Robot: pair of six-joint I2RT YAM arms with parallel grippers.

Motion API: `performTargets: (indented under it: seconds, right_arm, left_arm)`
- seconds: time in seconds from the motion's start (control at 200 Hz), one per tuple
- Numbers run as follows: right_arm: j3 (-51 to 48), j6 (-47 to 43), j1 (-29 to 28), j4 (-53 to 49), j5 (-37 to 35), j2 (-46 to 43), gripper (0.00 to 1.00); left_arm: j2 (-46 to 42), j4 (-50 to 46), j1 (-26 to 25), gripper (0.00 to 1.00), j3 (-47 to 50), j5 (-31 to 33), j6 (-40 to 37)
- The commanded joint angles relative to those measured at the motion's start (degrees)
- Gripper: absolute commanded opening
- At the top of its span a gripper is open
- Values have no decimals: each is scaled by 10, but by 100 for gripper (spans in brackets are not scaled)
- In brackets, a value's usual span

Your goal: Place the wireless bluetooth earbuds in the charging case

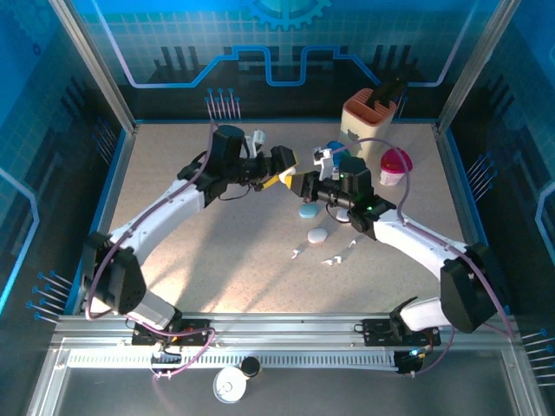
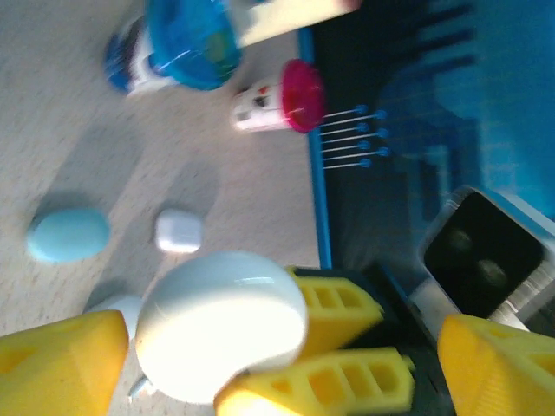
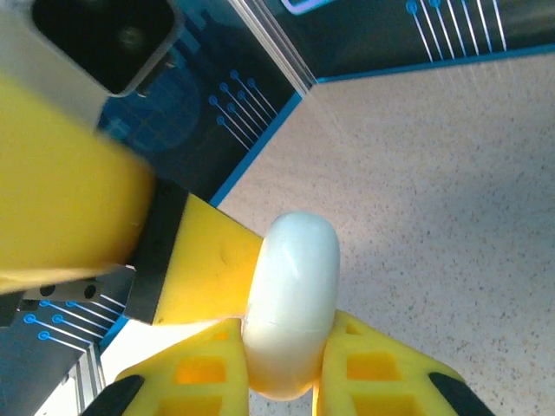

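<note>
Glossy, smooth plastic white case [image 3: 290,295], tabletop [image 3: 451,199] — matt, speckled, grainy — front rail [image 1: 286,328] of dull metal.

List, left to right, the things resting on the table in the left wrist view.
pale blue case → small white case → pink-lidded cup. The blue-lidded tub is left out, since it overlaps the white case's span.

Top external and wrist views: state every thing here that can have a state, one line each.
left gripper: open, jaws wide either side of the white case
right gripper: shut on the white charging case
white charging case: closed, held above the table
pale blue case: closed, lying on the table
earbuds: loose on the table, not in a case
</note>
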State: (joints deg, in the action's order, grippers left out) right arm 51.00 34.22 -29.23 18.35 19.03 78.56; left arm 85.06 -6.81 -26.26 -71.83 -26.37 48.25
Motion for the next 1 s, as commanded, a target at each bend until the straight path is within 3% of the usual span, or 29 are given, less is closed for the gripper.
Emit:
performTargets:
  seconds: [0.0,0.11,0.205,0.315,0.43,0.62,0.995]
  right_arm:
    - [-3,-9,19,27,31,-41,7]
    - [-3,-4,37,32,71,-75,5]
    - [-3,-1,53,49,127,-100,5]
    - [-19,35,74,123,206,-112,5]
    - [-20,54,83,200,261,-117,3]
    - [3,41,83,207,329,-114,2]
    - [25,4,53,180,352,-101,1]
  left_arm:
    - [-73,192,3,96,62,-14,-87]
    - [-130,260,3,89,125,-25,-198]
    - [-161,304,3,87,159,-96,-300]
    - [-181,350,4,81,197,-145,-364]
    - [-180,381,8,73,206,-178,-348]
    - [-146,456,9,64,196,-261,-275]
    - [-122,497,8,47,181,-284,-230]
